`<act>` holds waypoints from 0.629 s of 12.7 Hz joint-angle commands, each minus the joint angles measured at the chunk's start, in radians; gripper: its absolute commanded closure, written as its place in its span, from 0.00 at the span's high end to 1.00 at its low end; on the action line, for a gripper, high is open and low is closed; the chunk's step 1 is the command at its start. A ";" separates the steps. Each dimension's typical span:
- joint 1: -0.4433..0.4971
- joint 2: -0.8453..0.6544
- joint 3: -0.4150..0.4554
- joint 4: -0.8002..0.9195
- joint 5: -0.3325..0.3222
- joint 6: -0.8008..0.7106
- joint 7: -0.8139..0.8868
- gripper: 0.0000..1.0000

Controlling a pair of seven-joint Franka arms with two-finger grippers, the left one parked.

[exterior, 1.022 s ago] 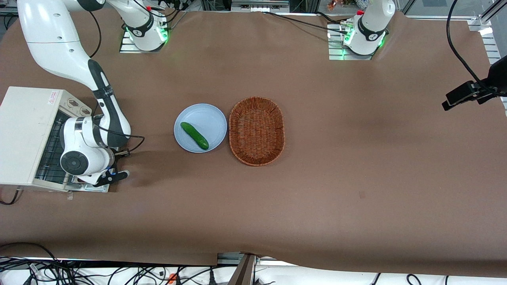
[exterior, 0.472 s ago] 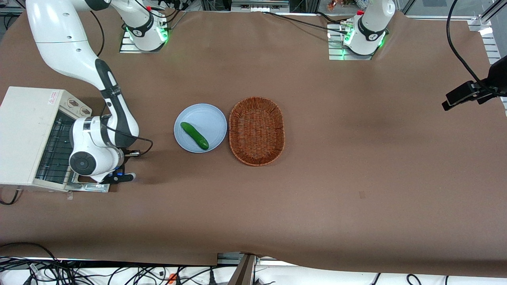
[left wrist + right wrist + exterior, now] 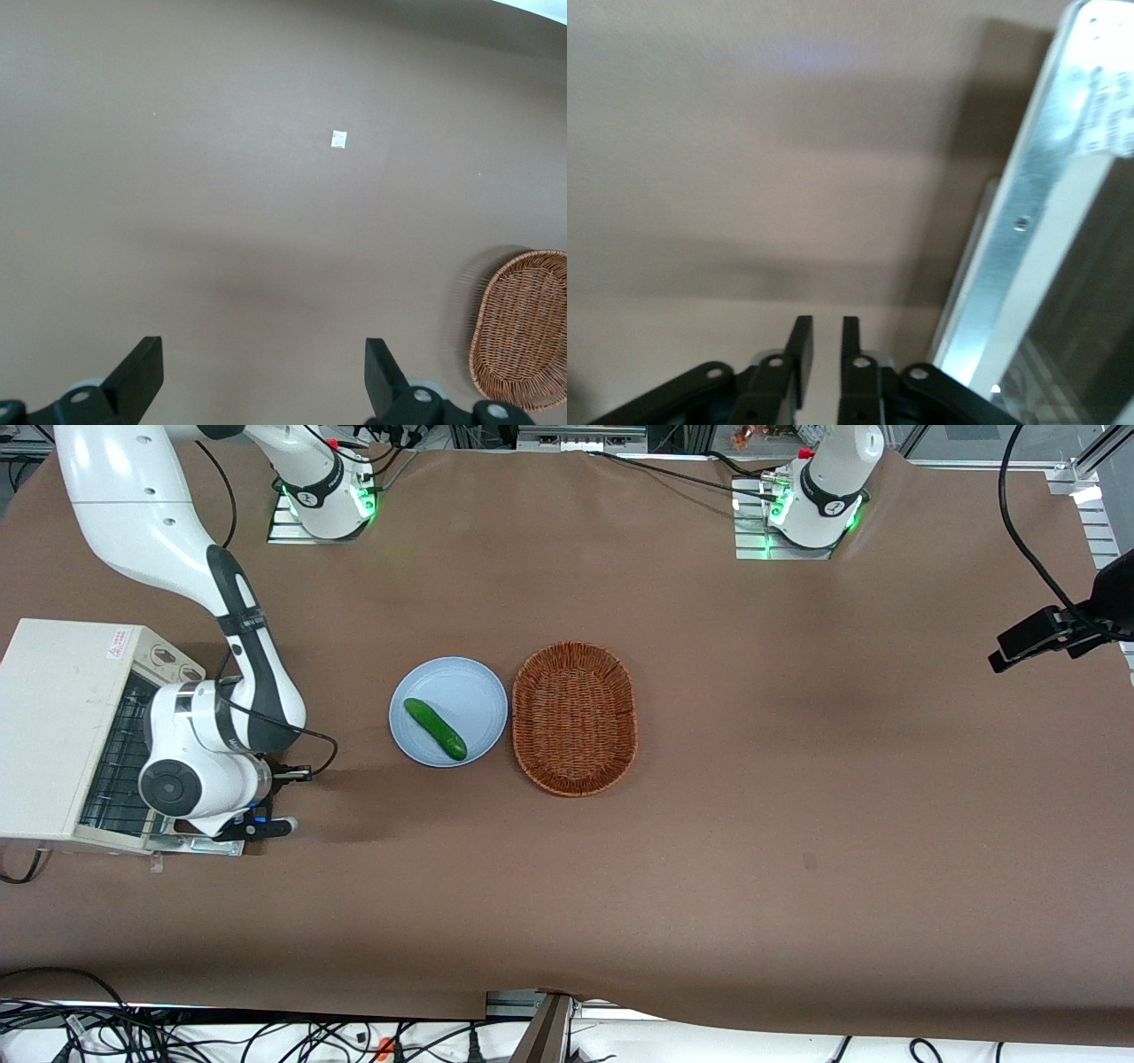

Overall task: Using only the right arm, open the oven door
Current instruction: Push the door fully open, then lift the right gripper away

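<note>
One cream-white toaster oven (image 3: 55, 731) stands at the working arm's end of the brown table (image 3: 709, 868); its oven door (image 3: 199, 844) is folded down flat in front of it, only a silver strip of the frame showing beneath the arm in the front view, and one wire rack (image 3: 120, 766) is visible inside the open cavity; two knobs (image 3: 173, 662) sit on the oven's face. The right arm (image 3: 177, 584) bends down over the lowered door, its round black-capped joint (image 3: 168, 788) above the door; one claw (image 3: 823, 335) hangs from it just above the table, beside the door's outer edge; the two black fingers (image 3: 800, 341) stand close together with only a narrow slit between them, nothing clamped in them. In the right wrist view the door's silver metal frame (image 3: 1028, 221) runs aslant beside the claw, with dark glass (image 3: 1090, 319) next to it; whether the fingers touch the frame cannot be told.

Nearer the middle of the table lies one pale blue plate (image 3: 469, 691) carrying one green cucumber (image 3: 435, 728); just beside the plate, toward the parked arm's end, sits one oval wicker basket (image 3: 574, 718), also seen in the left wrist view; plate and basket nearly touch at their rims. One small white scrap (image 3: 338, 139) lies on the table.
</note>
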 commanded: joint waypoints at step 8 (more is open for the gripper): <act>-0.032 -0.191 -0.020 0.213 0.041 -0.378 -0.118 1.00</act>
